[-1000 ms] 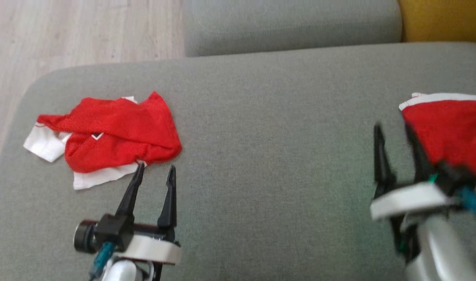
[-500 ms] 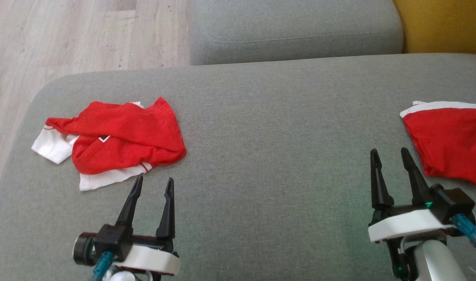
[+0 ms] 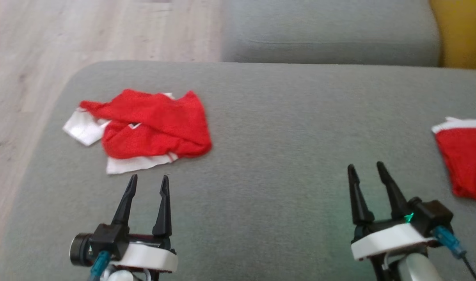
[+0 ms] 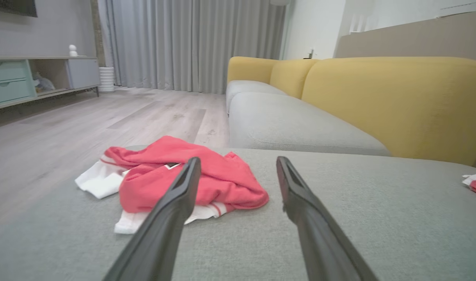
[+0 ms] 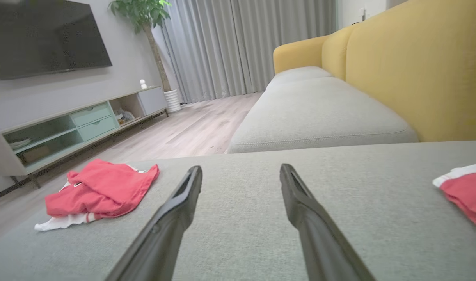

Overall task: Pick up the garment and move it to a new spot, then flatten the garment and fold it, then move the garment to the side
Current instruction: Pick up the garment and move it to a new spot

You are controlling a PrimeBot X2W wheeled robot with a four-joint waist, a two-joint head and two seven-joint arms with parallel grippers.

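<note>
A crumpled red and white garment (image 3: 152, 128) lies on the left part of the grey sofa cushion (image 3: 285, 117). My left gripper (image 3: 149, 178) hovers open just in front of its near white hem, touching nothing. In the left wrist view the garment (image 4: 230, 183) sits just beyond the left gripper (image 4: 238, 160), partly behind the left finger. My right gripper (image 3: 365, 166) stands open over bare cushion at the lower right, apart from a second red and white garment (image 3: 464, 160). In the right wrist view the right gripper (image 5: 241, 168) has the crumpled garment (image 5: 101, 189) far to its left.
The second garment (image 5: 466, 195) lies flat at the cushion's right edge. Another grey seat cushion (image 3: 331, 35) lies behind, with a yellow backrest (image 3: 464, 35) at the far right. Wooden floor (image 3: 66, 31) borders the cushion's rounded left edge. A low TV cabinet (image 5: 66, 125) stands across the room.
The camera has shifted, sliding the whole picture to the right. My right gripper has drawn back from the right-hand garment. The left gripper sits slightly farther from the crumpled garment's hem.
</note>
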